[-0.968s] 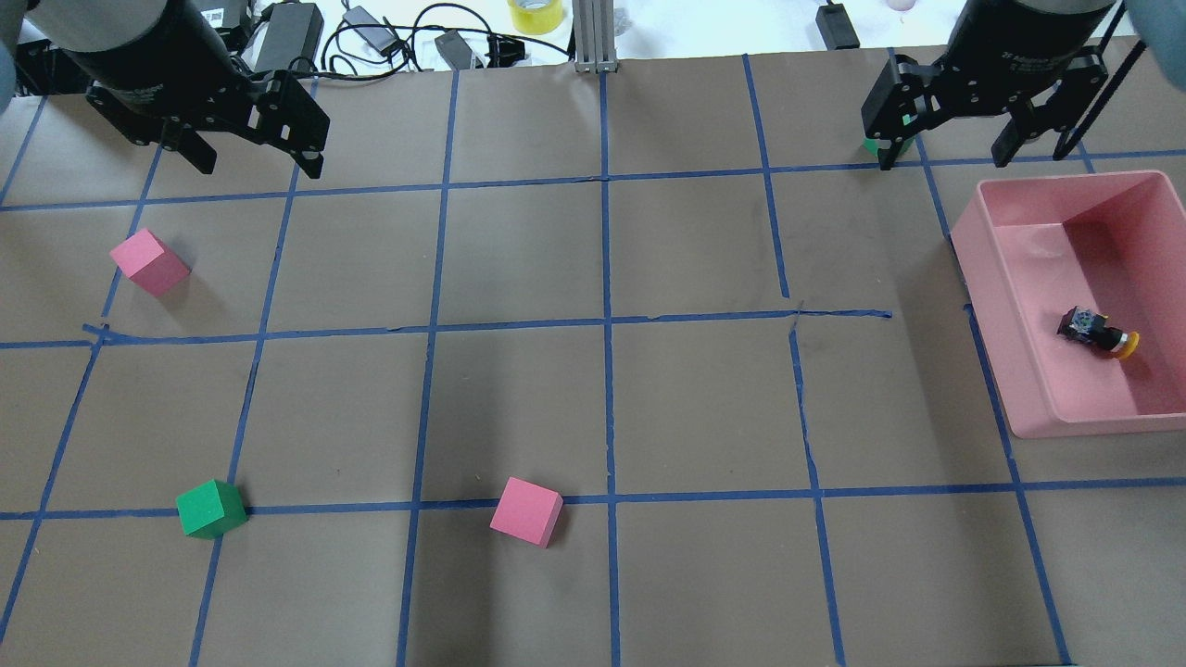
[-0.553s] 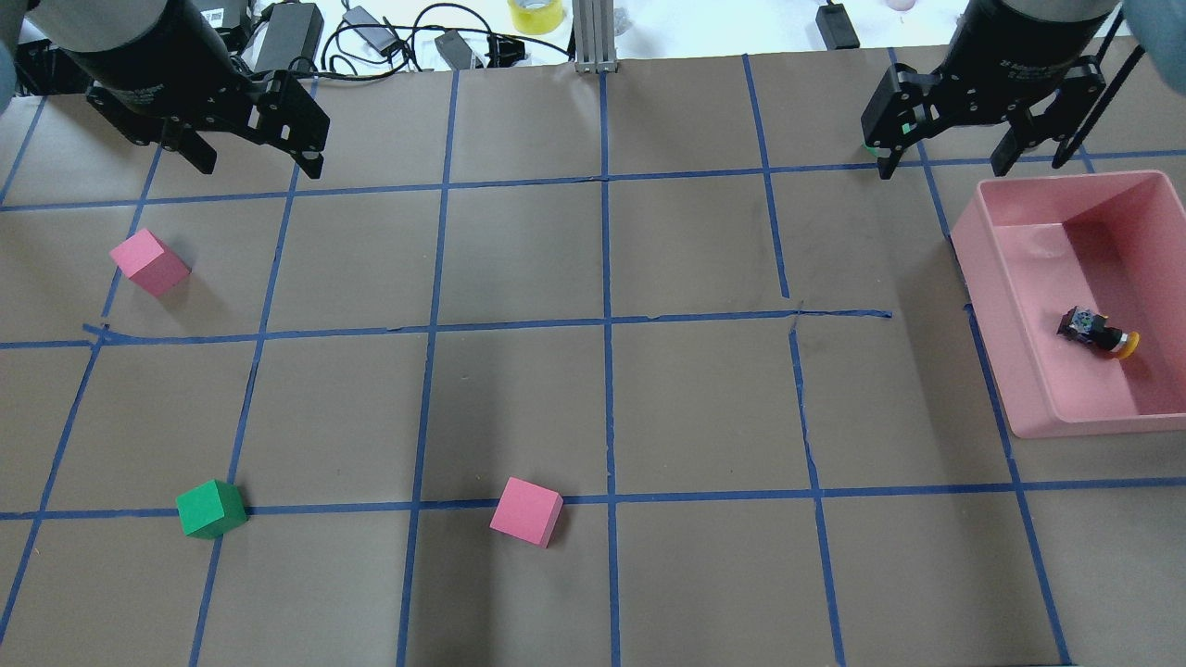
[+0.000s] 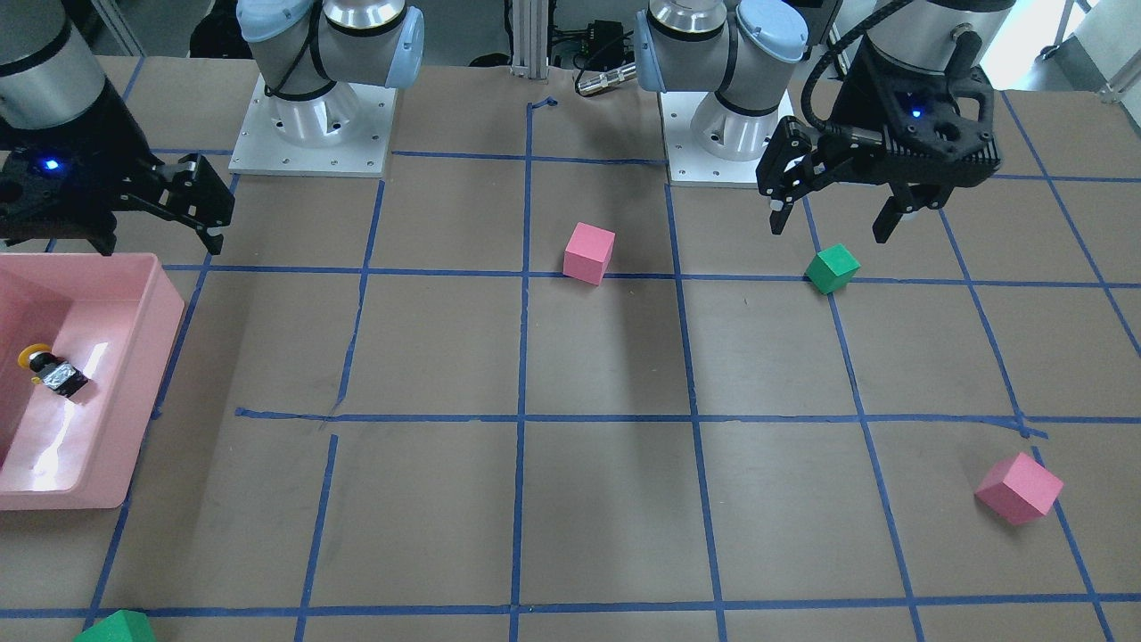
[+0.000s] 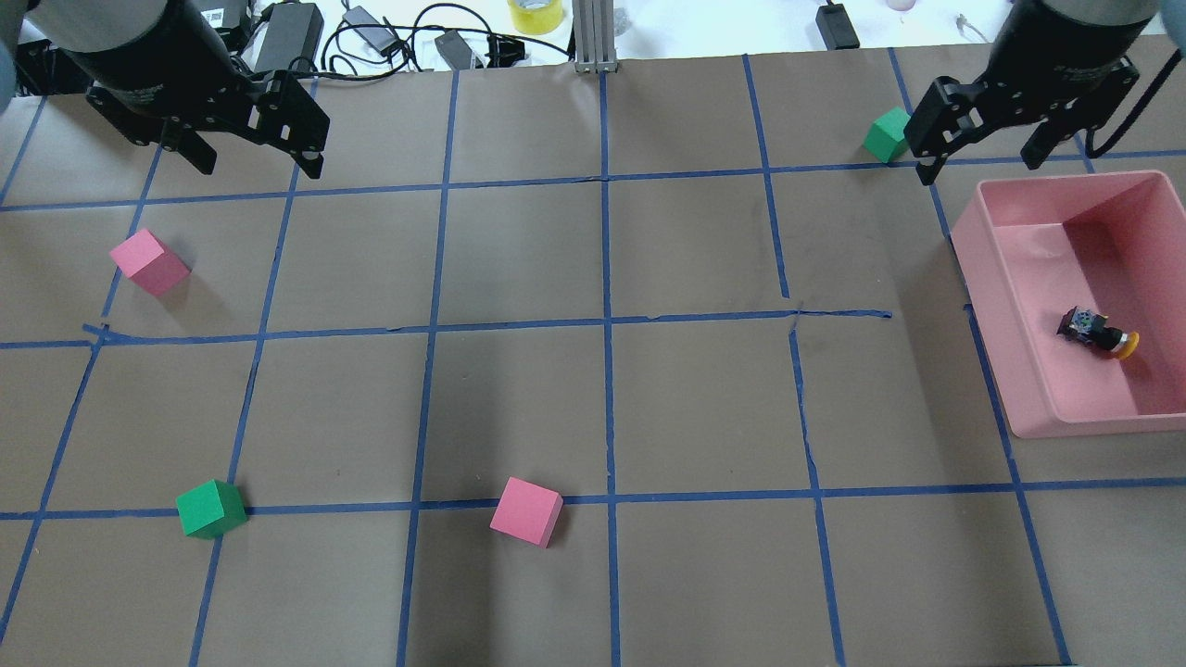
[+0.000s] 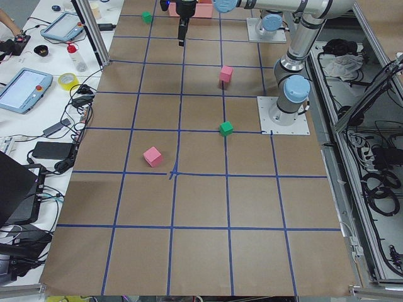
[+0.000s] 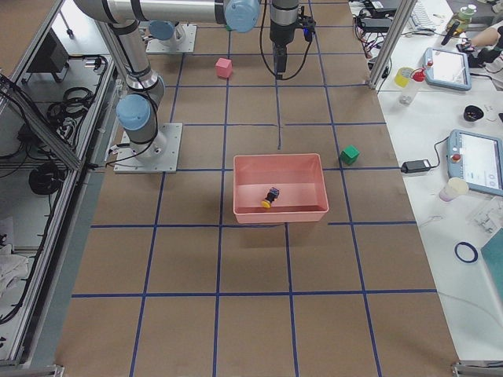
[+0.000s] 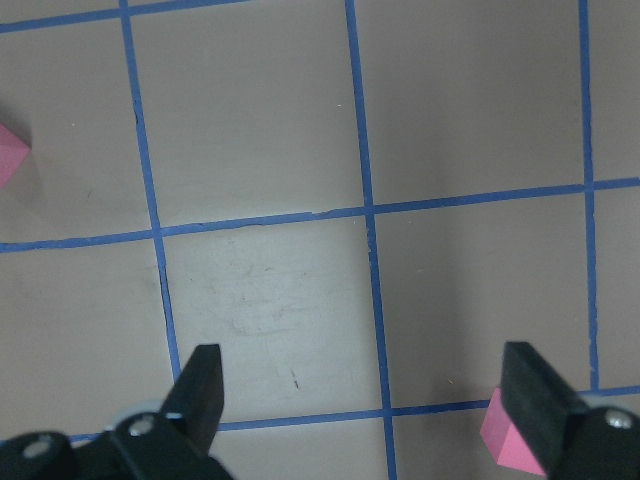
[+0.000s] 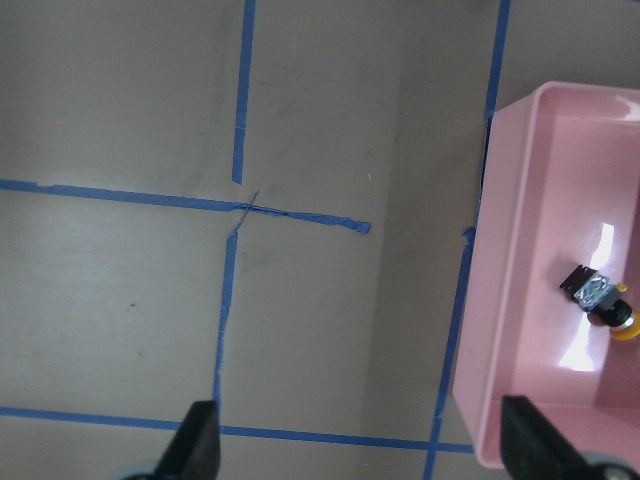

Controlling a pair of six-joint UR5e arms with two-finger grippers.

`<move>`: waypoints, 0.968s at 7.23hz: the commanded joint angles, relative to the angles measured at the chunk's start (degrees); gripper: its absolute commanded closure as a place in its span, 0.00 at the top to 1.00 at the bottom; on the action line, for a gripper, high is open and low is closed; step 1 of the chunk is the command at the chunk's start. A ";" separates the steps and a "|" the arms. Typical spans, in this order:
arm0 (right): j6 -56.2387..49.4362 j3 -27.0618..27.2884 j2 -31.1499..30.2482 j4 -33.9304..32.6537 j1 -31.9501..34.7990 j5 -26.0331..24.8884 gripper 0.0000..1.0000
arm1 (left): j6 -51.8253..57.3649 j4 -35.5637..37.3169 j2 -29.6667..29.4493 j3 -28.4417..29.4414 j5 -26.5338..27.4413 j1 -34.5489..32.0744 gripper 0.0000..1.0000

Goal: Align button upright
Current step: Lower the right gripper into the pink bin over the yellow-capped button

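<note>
Brown papered table (image 4: pixel 602 408): my right gripper (image 4: pixel 980 165) hovers spread wide near pink bin (image 4: pixel 968 241); my left gripper (image 4: pixel 259 169) likewise agape; button (image 4: pixel 1098 332) lies sideways inside, details indistinct.

button (image 4: pixel 1099 333) inside bin (image 4: pixel 1019 278)

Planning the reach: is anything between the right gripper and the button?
Sideways, only the bin's wall. From above, nothing visible: the button lies alone in the open bin; the right gripper hangs open near its corner.
</note>
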 commanded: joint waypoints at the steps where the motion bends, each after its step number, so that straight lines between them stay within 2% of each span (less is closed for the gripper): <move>1: -18.70 0.18 1.06 -2.41 -8.04 0.66 1.00 | 0.00 0.00 0.00 0.00 0.00 0.00 1.00; 2: -27.92 0.18 2.20 -4.17 -10.25 0.40 1.00 | 0.00 0.00 0.00 0.00 0.00 0.00 1.00; 4: -39.48 2.44 4.66 -6.38 -15.60 0.48 1.00 | 0.00 0.00 0.00 -0.09 0.00 0.00 1.00; 7: -51.36 8.60 7.73 -19.89 -21.77 0.92 1.00 | 0.00 0.00 0.09 -0.27 0.00 -0.09 1.00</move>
